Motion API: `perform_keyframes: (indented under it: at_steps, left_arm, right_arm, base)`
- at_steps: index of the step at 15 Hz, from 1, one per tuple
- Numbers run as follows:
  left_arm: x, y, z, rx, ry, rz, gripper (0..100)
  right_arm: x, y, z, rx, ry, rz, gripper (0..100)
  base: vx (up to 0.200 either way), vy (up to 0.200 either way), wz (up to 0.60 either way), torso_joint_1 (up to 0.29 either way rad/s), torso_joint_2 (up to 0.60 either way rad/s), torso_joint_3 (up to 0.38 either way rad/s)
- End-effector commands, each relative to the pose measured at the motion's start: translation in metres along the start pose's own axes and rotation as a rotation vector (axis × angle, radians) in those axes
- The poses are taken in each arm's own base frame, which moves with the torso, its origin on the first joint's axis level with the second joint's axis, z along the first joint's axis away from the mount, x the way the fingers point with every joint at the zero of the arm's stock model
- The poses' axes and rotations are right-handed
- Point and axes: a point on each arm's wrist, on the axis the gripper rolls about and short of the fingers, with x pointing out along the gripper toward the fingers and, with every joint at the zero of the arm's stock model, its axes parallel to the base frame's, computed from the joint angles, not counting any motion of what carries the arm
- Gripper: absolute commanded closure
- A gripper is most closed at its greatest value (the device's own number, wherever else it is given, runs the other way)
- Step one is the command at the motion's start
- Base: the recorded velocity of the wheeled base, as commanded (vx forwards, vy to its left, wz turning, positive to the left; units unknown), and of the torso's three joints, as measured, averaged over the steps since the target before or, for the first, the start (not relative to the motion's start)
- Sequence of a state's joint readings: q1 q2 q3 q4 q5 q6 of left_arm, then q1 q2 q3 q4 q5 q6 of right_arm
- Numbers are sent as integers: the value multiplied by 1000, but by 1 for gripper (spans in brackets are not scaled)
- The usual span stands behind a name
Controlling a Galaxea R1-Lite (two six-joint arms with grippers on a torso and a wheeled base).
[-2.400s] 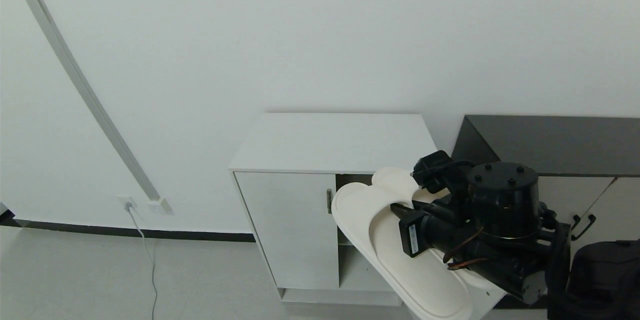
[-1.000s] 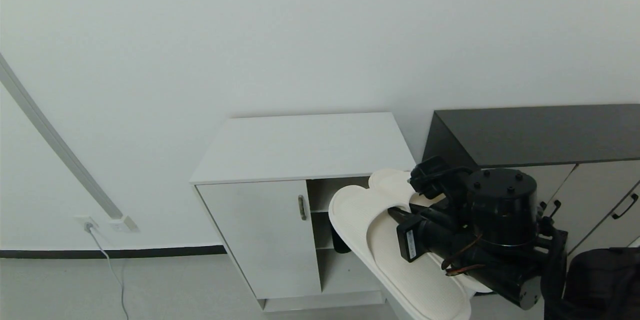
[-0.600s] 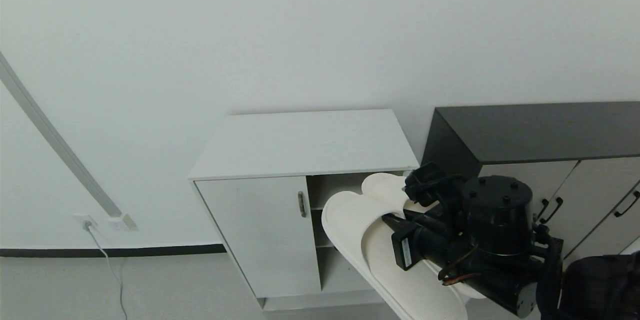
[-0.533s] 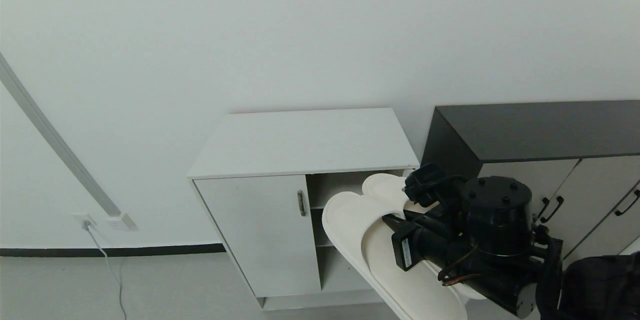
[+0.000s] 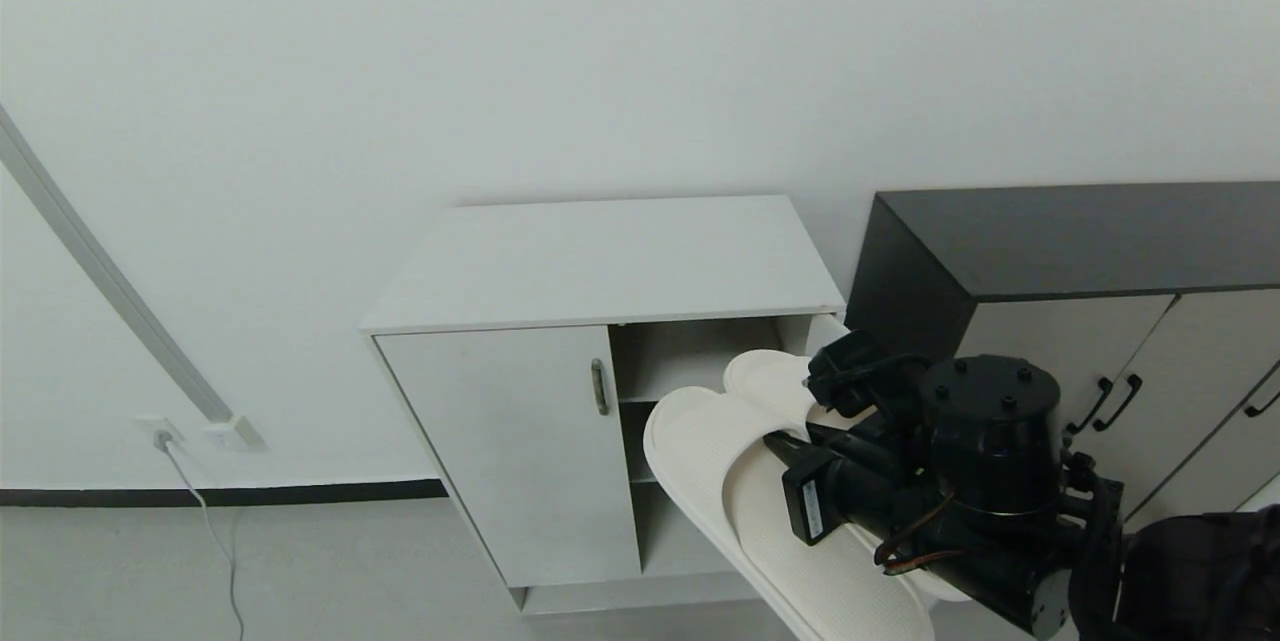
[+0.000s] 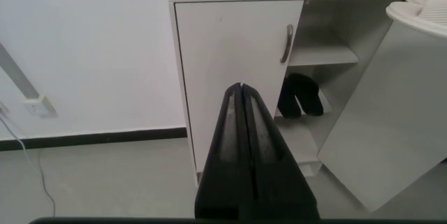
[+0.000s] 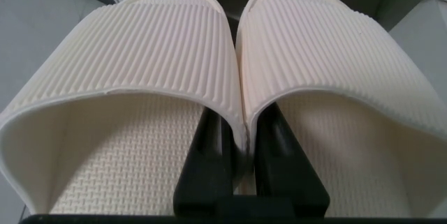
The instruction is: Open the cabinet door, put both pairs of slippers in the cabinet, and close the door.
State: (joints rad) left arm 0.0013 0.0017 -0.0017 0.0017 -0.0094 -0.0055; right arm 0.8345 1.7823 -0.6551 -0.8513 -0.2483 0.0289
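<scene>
Nearest me, the right gripper (image 7: 241,151) pinches the touching inner walls of a pair of cream ribbed rubber slippers (image 5: 720,461), holding them in the air just before the opening. The left gripper (image 6: 241,95) hangs at about the same height, its fingers pressed together on nothing. Beyond stands the white wooden cabinet (image 5: 600,261), its right-hand door (image 6: 380,126) swung wide, and a pair of black slippers (image 6: 302,95) sits on a shelf inside. I'd say half is done. The cream pair must go in, then the door be closed. A dark-topped sideboard (image 5: 1080,231) stands alongside.

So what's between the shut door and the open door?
Between the shut door and open door: shelves, with black slippers on one. The left wrist view shows it.
</scene>
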Motion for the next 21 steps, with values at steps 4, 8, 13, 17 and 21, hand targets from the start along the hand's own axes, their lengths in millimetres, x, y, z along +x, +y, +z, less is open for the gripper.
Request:
perform_keyframes:
  at_steps: [4,8,13,17,21]
  left_arm:
    - [0,0,0,-1,0,0,100]
    - [0,0,0,-1,0,0,100]
    - [0,0,0,-1,0,0,100]
    - [0,0,0,-1,0,0,100]
    - [0,0,0,-1,0,0,100]
  right_arm:
    - [0,0,-1,-4,3,1,100]
    - [0,0,-2,-8,8,1,100]
    - [-1,0,-3,-9,10,1,100]
    - [-1,0,-3,-5,-16,3,100]
    - [-1,1,-3,-16,-16,5,100]
  base:
    - [0,0,0,-172,389,217]
    - [0,0,0,-220,523,296]
    - [0,0,0,-216,544,321]
    - [0,0,0,-193,515,317]
    - [0,0,0,-163,491,321]
